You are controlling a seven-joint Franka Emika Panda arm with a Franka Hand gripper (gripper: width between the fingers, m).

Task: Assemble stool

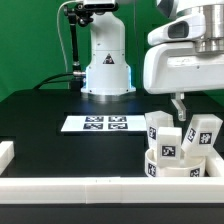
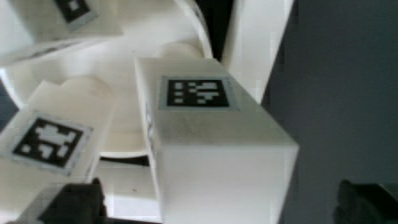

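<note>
Now | gripper (image 1: 180, 106) jaws spread wide, holding nothing | legs (image 1: 185, 139) standing in disc (image 1: 170, 168) directly beneath it

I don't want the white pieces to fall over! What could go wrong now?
1. The open gripper hangs right above the legs standing packed on the round disc. Coming down off-centre, a finger could knock a neighbour over.
2. In the wrist view the nearest leg looks wide between the fingertips, so one may land on top of it.
3. The pile sits close to the white border rail; a bumped leg might tumble against it.
</note>
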